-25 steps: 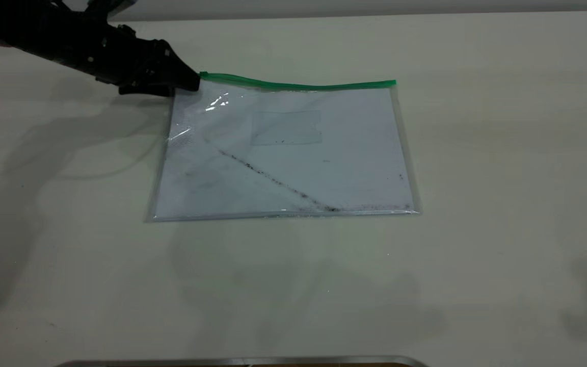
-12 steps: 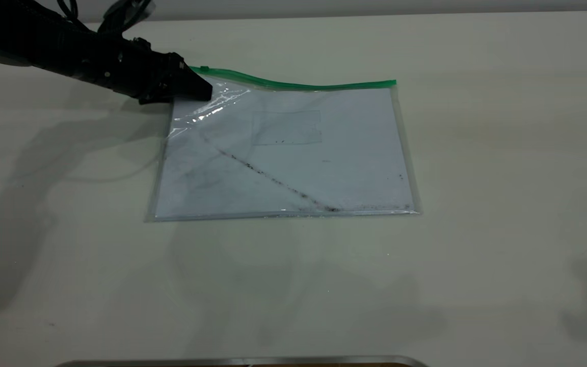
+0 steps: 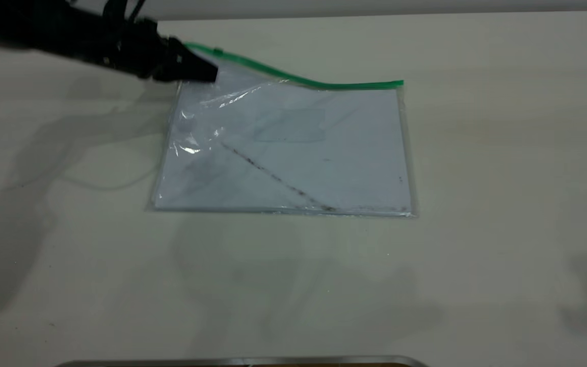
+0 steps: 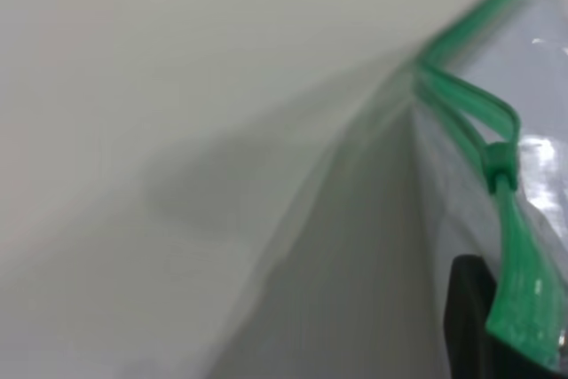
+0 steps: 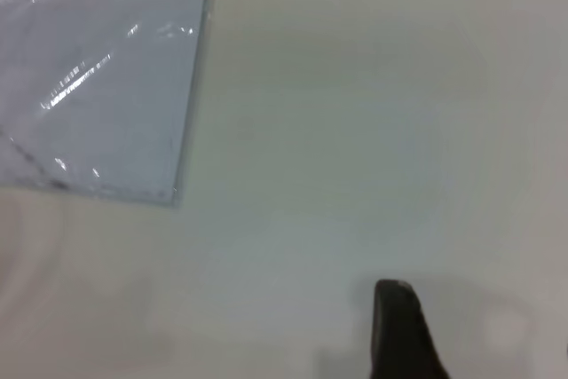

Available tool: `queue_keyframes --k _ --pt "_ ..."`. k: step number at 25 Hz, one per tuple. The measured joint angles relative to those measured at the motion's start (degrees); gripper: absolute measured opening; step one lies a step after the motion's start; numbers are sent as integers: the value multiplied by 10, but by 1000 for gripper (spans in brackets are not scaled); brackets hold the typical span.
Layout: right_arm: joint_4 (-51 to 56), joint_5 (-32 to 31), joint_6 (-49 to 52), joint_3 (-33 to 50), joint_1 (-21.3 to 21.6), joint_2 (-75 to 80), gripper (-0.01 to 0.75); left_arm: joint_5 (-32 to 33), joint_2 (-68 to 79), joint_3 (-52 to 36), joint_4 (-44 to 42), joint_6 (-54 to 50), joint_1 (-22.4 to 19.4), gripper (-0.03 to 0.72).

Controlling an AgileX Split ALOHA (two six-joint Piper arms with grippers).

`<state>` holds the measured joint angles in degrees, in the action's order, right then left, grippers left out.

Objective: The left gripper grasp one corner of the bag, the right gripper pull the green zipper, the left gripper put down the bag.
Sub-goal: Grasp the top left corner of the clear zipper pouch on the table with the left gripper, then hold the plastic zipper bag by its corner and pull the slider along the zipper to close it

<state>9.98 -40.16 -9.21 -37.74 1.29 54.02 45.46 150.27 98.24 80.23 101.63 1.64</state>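
Note:
The bag [image 3: 298, 153], a clear pouch with a white sheet and a dark diagonal smudge, lies on the table. Its far left corner [image 3: 194, 51] is lifted. My left gripper [image 3: 207, 74] is shut on that corner, just below the green zipper [image 3: 324, 84]. The small green slider tab [image 3: 217, 50] sits near the held corner. The left wrist view shows the gripper [image 4: 497, 326], the strip [image 4: 524, 299] against one black finger [image 4: 466, 308], and the tab [image 4: 499, 161]. My right gripper [image 5: 484, 335] is outside the exterior view. One finger [image 5: 401, 326] shows over bare table, apart from the bag [image 5: 106, 86].
The pale table [image 3: 502, 204] spreads around the bag on all sides. A metal-edged strip [image 3: 242, 362] lies along the near edge. The table's far edge [image 3: 375, 12] runs just behind the bag.
My left gripper has risen and moved slightly right with the bag's corner. The green strip's left end now slopes up off the table and the plastic wrinkles there.

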Motion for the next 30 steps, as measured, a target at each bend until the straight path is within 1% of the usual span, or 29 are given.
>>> queue_keyframes --k 5,7,10,14,17,21,27,30 --pt "16 8 -48 -19 0 66 481 121 -7 96 -122 1 5 53" --pt "27 24 -78 -35 0 103 481 163 -7 126 -169 -4 9 53" --pt "62 47 -140 -57 0 160 481 196 -7 166 -224 -22 24 53" --pt "133 58 -246 -80 -3 239 481 206 -7 203 -298 -26 56 53" --pt "189 75 -331 -100 -22 295 481 209 -7 218 -328 -18 80 53" --pt "260 92 -431 -138 -61 367 481 209 -7 227 -348 17 106 53" --pt "353 99 -550 -202 -112 467 481 210 -7 227 -356 136 143 53" --pt "406 101 -606 -229 -134 510 481 210 -7 227 -356 171 164 53"
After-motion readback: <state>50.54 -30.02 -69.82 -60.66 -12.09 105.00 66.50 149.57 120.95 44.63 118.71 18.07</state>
